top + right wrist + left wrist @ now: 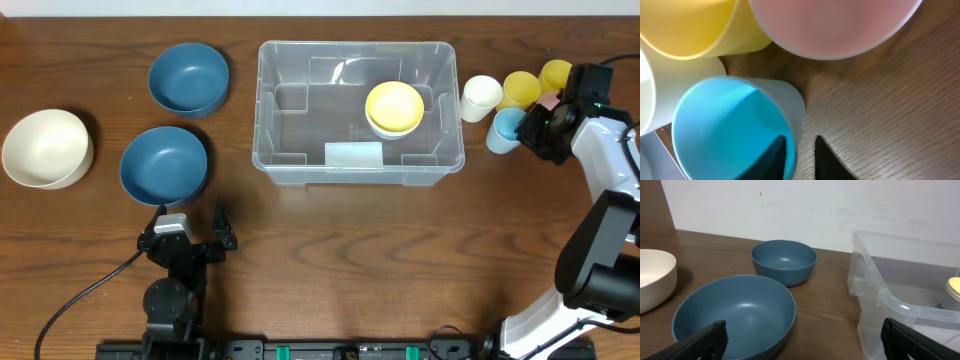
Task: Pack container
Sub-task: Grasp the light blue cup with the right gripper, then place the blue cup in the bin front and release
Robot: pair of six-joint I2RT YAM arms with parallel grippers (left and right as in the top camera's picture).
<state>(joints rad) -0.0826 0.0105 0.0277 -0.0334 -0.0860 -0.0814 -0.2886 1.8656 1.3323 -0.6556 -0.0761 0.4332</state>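
The container (300, 60) is a clear plastic bin at the table's back centre, with a whitish label (353, 154) and a yellow bowl (394, 106) stacked on a cream one inside. Its corner shows in the left wrist view (880, 295). My right gripper (528, 130) is at the cups to the right of the bin. In the right wrist view its fingers (802, 150) are closing on the wall of a light blue cup (725, 130), one finger inside and one outside. My left gripper (190, 222) is open and empty at the front left (802, 340).
Two dark blue bowls (188, 77) (163, 165) and a cream bowl (46, 148) sit left of the bin. A cream cup (481, 97), two yellow cups (520, 88) (556, 73) and a pink cup (835, 25) crowd around the blue cup (505, 128).
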